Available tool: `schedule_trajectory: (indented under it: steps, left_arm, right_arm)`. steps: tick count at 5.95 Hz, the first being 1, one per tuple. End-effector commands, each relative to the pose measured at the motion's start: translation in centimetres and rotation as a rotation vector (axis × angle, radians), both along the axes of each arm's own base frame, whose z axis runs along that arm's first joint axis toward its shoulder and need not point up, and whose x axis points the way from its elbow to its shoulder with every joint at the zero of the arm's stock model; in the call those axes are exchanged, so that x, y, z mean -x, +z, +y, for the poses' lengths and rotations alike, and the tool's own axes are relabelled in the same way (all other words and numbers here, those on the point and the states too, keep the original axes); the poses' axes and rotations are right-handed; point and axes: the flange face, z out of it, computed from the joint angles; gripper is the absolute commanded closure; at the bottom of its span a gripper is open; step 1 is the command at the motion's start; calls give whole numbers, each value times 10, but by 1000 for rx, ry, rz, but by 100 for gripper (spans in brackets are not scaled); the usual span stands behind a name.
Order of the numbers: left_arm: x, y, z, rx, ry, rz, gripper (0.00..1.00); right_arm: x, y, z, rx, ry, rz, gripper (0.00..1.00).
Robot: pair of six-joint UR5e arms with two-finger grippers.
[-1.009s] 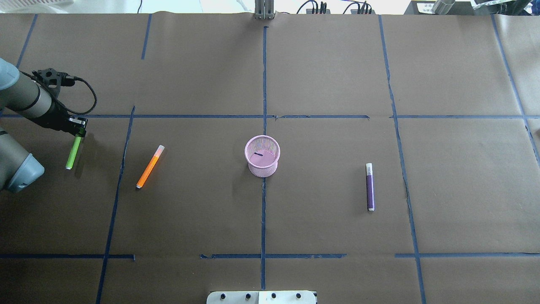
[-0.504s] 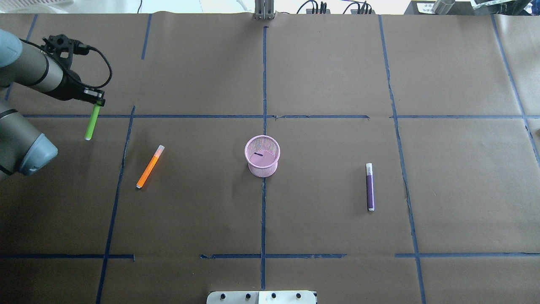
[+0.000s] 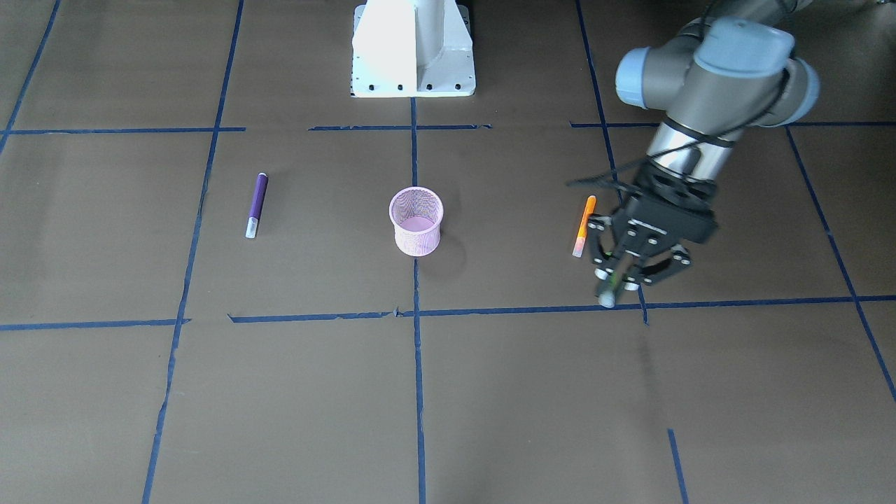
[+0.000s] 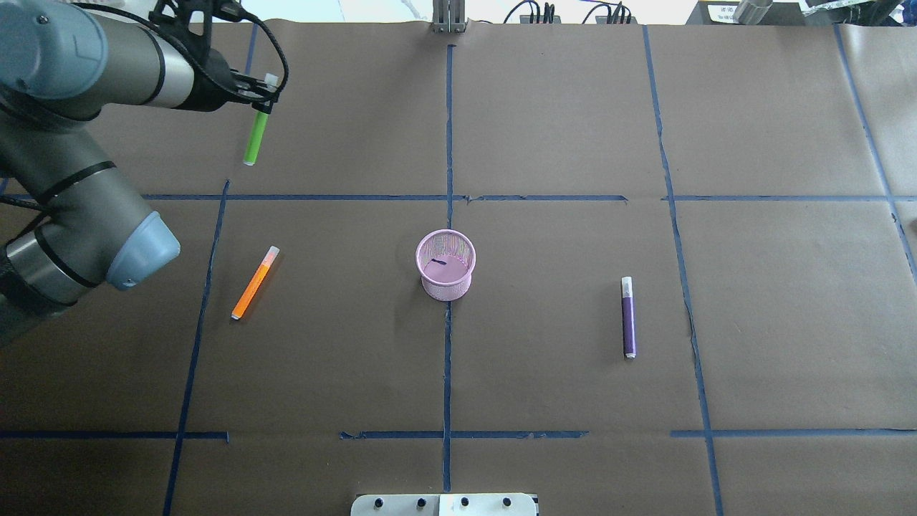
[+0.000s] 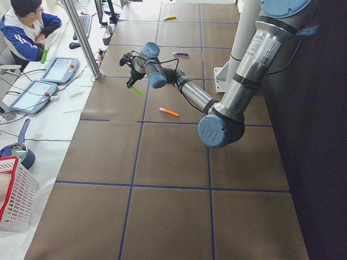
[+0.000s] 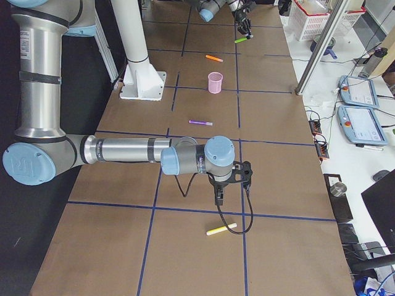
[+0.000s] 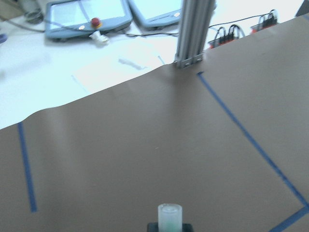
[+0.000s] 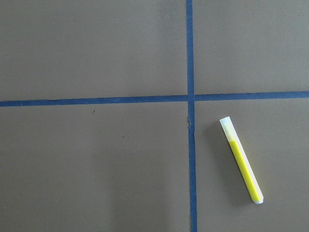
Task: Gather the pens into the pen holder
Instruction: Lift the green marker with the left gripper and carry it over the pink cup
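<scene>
Between the jaws of the left gripper we see the green pen, smooth plastic with a frosted translucent cap; below the jaws lies matt brown paper, faintly creased, crossed by blue tape; well off, the pen holder is fine pink wire mesh.

The pink wire-mesh pen holder stands upright at the middle of the table. The orange pen lies flat and slanted on the robot's left of it, and the purple pen lies flat on the right. Both have the pale cap pointing away from the robot. The green pen hangs tilted above the table, gripped near its cap by the left gripper. A yellow pen lies flat beside a crossing of tape lines.
</scene>
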Motion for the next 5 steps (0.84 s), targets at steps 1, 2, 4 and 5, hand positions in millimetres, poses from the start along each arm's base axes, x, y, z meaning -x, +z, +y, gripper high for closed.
schedule_trajectory:
  steps: [1,2,4,5]
  left_arm:
    - [-39,-42,60,-232,36,221,100]
    - [-67,-57,87,-268,-18,311,100]
    - [-112,-62,139,-302,-137,451,100]
    - [-137,-52,136,-308,-149,479,100]
  right_arm:
    - [1,-1,0,4,-1,-22,0]
    - [1,-1,0,4,-1,-22,0]
    - [2,-3,0,5,-1,-34,0]
    - [2,-3,0,5,-1,-34,0]
